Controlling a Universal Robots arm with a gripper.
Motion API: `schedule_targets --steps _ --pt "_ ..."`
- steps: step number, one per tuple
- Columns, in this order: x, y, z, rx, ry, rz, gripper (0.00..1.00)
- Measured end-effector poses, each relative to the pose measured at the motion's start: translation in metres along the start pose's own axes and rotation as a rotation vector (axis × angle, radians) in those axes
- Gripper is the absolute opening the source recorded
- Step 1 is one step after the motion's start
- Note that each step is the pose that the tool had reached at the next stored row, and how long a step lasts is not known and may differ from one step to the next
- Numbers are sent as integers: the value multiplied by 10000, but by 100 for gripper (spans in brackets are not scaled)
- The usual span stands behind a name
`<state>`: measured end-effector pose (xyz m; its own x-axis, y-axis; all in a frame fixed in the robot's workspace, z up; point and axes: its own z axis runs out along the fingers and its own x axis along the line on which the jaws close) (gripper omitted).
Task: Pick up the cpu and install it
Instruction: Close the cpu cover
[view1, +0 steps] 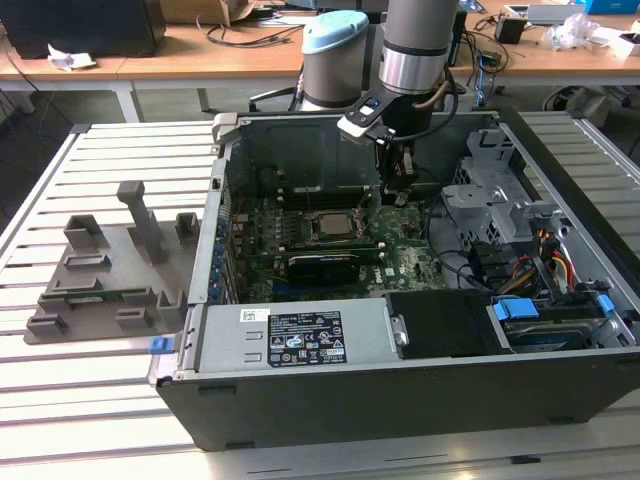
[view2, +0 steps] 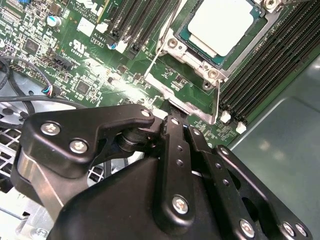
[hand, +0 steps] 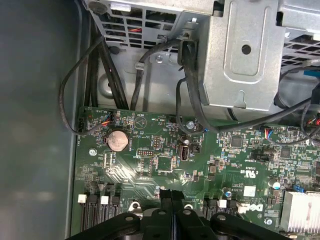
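The cpu (view2: 224, 24) lies flat in the motherboard socket, its silver top up inside the metal socket frame (view2: 212, 75); in the exterior view the cpu (view1: 330, 224) sits mid-board inside the open computer case. My gripper (view1: 396, 196) hangs inside the case, just to the exterior view's right of the socket. In the second wrist view the gripper (view2: 172, 111) has its black fingers pressed together, the tips at the socket frame's near edge by the thin wire lever (view2: 154, 60). Nothing shows between the fingers (hand: 165, 200).
The case walls (view1: 215, 240) enclose the motherboard. A metal drive cage (view1: 490, 190) and cables (hand: 187, 90) crowd the exterior view's right side. The power supply (view1: 300, 335) lines the front. Grey holder blocks (view1: 110, 270) stand on the slatted table at the exterior view's left.
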<state>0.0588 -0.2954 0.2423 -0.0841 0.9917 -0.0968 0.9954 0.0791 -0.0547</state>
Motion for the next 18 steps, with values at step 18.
schedule_targets --steps 18 --pt "17 -204 9 0 0 -2 11"
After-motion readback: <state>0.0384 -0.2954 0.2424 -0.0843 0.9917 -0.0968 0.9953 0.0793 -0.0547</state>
